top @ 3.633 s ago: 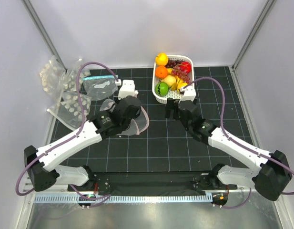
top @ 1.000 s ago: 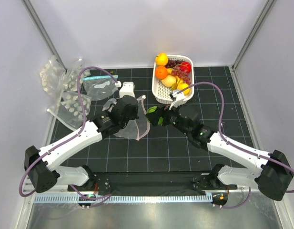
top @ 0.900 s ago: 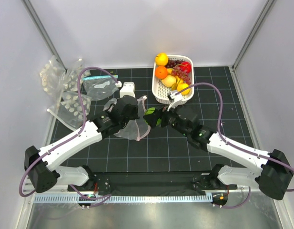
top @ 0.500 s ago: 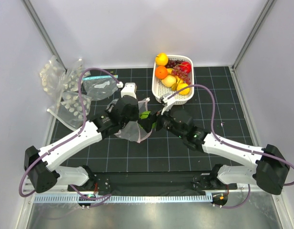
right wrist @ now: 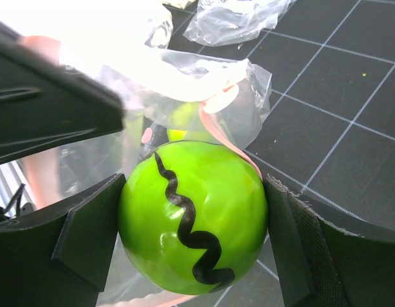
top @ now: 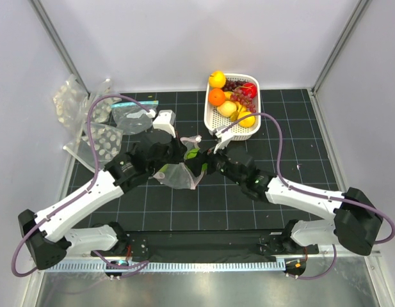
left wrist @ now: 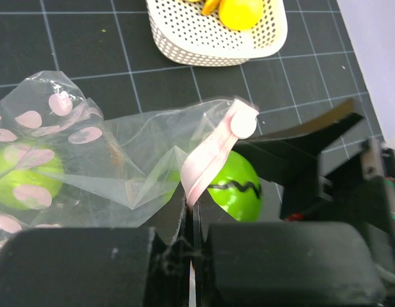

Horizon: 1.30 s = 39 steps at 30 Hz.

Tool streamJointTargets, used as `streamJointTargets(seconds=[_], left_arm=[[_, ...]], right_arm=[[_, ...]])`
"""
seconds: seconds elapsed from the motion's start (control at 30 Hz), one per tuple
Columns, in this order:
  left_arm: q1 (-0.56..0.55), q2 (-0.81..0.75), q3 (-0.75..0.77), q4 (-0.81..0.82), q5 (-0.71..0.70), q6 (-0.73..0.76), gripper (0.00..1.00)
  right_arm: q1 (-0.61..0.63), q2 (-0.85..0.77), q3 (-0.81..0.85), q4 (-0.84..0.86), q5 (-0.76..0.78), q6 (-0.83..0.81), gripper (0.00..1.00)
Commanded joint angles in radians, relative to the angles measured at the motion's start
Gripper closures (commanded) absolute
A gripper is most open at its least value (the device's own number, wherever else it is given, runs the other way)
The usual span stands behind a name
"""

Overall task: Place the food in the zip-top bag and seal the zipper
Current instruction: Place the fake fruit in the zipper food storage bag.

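The zip-top bag (top: pixel 177 176) (left wrist: pixel 114 157) (right wrist: pixel 203 73) is clear plastic with pale dots and sits crumpled at mid-table. My left gripper (top: pixel 179 156) (left wrist: pixel 192 220) is shut on its pinkish zipper (left wrist: pixel 210 157) (right wrist: pixel 217 105), holding the mouth edge up. A shiny green fruit (top: pixel 194 154) (left wrist: pixel 239 192) (right wrist: pixel 194 224) with a black wavy line is pinched between the pads of my right gripper (top: pixel 205 166) (right wrist: pixel 194 240), right at the bag's mouth and touching the zipper strip. A green patch (left wrist: pixel 21 179) shows through the bag's film.
A white perforated basket (top: pixel 230 132) (left wrist: pixel 210 41) of oranges, grapes and yellow fruit stands behind the right gripper. Spare dotted bags (top: pixel 88 125) and a flat bag with a teal strip (top: pixel 134 115) lie at the back left; one crumpled bag (right wrist: pixel 235 16) lies beyond the mouth.
My right gripper has carried the green fruit leftwards from inside the basket to the bag's mouth. The left arm has shifted and turned, keeping hold of the zipper edge.
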Motion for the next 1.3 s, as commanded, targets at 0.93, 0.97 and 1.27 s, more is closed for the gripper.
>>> streamJointTargets(seconds=[0.93, 0.97, 1.27], left_arm=[[0.031, 0.003, -0.024, 0.090, 0.085, -0.030, 1.00], [0.034, -0.002, -0.029, 0.096, 0.090, -0.035, 1.00], [0.043, -0.019, -0.039, 0.104, 0.093, -0.043, 1.00]], right_arm=[[0.092, 0.108, 0.138, -0.142, 0.244, -0.030, 0.15], [0.092, 0.106, 0.135, -0.138, 0.244, -0.029, 0.08], [0.092, 0.064, 0.134, -0.156, 0.263, -0.029, 0.00]])
